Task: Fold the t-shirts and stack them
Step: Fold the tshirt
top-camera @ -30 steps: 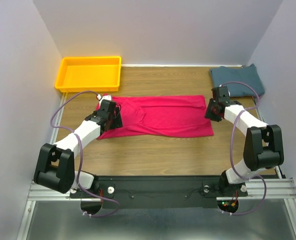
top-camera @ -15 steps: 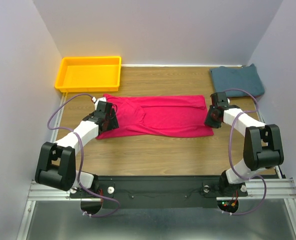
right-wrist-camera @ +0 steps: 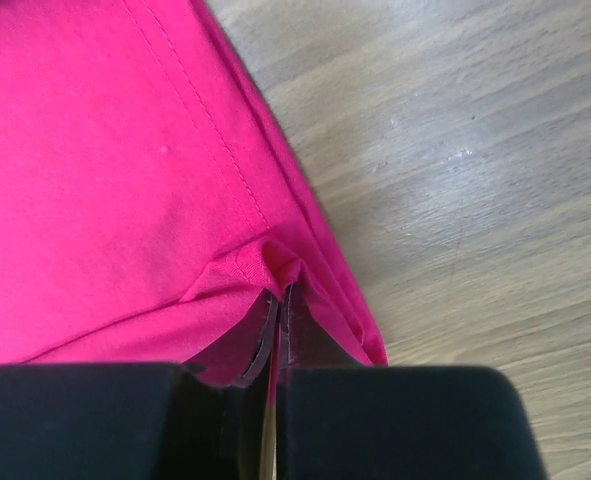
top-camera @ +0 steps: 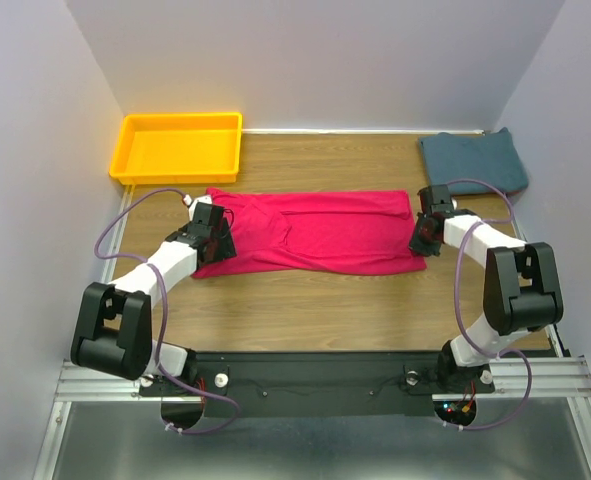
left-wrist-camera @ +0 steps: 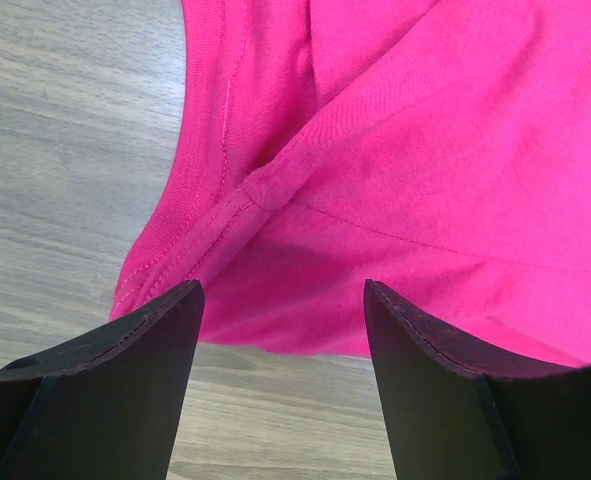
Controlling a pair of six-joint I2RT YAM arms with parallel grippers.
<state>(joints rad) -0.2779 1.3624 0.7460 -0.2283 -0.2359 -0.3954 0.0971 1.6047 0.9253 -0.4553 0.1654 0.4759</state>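
since crimson shirt (top-camera: pixel 325 232) is soft, we are pinching its hem corner in right gripper (right-wrist-camera: pixel 277 305); left gripper (left-wrist-camera: pixel 280 290) hanging spread apart.

left tool (left-wrist-camera: pixel 280 292) low, jaws wide apart | right tool (right-wrist-camera: pixel 278 312) pinched tight on pink shirt (right-wrist-camera: pixel 95 150) corner

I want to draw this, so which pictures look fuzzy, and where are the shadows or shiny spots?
Top external view: the light is even, the shadows are faint, and nothing looks fuzzy. Left wrist view: the pink shirt has a sharp seam, and the left gripper shows only as plain dark shapes. Right wrist view: the stitching is sharp, and a pale shine sits on the wooden table.
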